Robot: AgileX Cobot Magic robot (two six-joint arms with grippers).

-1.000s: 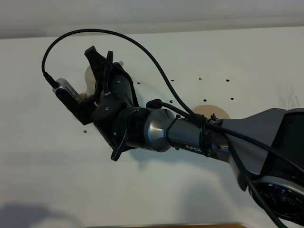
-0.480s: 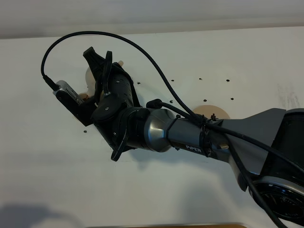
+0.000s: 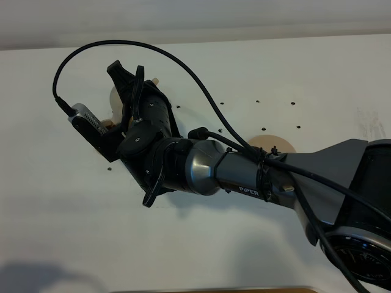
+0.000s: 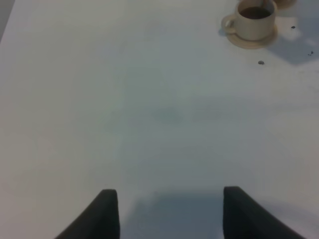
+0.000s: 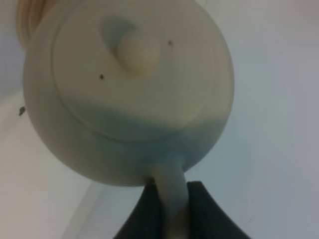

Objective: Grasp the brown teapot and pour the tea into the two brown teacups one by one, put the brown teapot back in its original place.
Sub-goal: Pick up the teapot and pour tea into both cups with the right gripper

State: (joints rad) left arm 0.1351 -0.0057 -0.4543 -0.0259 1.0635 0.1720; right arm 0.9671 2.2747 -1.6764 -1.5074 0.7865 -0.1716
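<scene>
Gripping the loop handle, right claw point(image 5: 167, 209) holds squat beige teapot point(image 5: 129, 89), seemingly tilted

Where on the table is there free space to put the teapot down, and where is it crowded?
Bare table lies in front of the left pincer, reaching up to the filled teacup on its saucer. The coaster disc beside the right arm is partly visible and bare. It is crowded where the right pincer holds the teapot.

A robot test bench in a lab, not a home: a bare white table point(image 3: 73, 232) with small dark specks, a cabled black arm point(image 3: 244, 177) reaching over it, tea ware set near the arm
</scene>
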